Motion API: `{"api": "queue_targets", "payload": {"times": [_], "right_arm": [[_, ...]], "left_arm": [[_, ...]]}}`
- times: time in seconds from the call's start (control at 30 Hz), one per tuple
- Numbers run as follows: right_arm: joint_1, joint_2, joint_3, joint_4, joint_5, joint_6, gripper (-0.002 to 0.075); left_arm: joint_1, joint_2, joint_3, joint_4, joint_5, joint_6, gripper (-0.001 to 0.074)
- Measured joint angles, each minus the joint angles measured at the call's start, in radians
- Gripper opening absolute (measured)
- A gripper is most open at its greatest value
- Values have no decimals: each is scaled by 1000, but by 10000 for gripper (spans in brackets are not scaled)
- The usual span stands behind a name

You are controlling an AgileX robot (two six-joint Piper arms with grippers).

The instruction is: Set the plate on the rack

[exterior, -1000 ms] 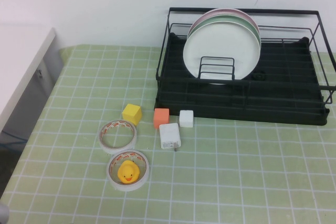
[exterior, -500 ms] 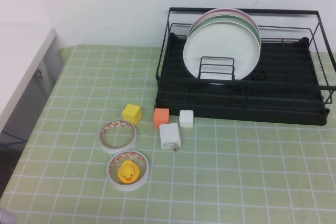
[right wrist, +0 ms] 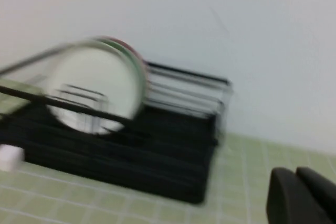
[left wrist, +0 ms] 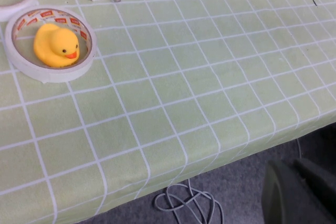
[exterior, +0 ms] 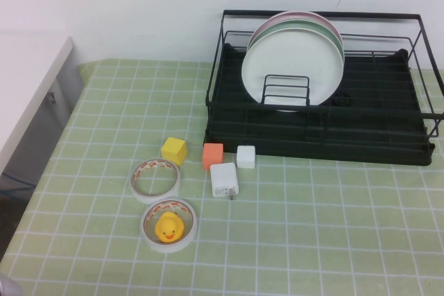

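1. Plate (exterior: 293,67): white, standing upright in the rack (exterior: 388,136), in front of the mint-green plate (exterior: 326,29) and pink plate (exterior: 274,22).
2. Rack: at the far right of the desk (exterior: 312,240).
3. Left tool (left wrist: 302,190): off the desk's near edge; closed and empty.
4. Right tool (right wrist: 302,195): near the rack's end; closed and empty.

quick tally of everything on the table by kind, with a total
plates: 3, all upright in the rack: white plate, green plate, pink plate
rack: 1
cubes: 3: yellow cube, orange cube, white cube
tape rolls: 2: empty tape roll, tape roll around the duck
rubber duck: 1
charger: 1
total: 11
left claw and right claw: off the table
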Motion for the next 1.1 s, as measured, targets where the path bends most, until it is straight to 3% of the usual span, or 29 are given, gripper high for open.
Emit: {"api": "queue_targets", "payload": {"times": [0.13, 0.3, 0.7, 1.1], "right_arm": [[-64, -35, 108, -265, 2, 302, 11], [-82, -35, 201, -359, 32, 446, 11], [-83, -35, 198, -369, 86, 467, 11], [-83, -35, 196, -276, 93, 357, 11]], "left_arm": [[0, 0, 0, 2, 0, 0, -1], [0, 0, 0, 2, 0, 0, -1], [0, 0, 0, 2, 0, 0, -1], [0, 0, 0, 2, 0, 0, 0]]}}
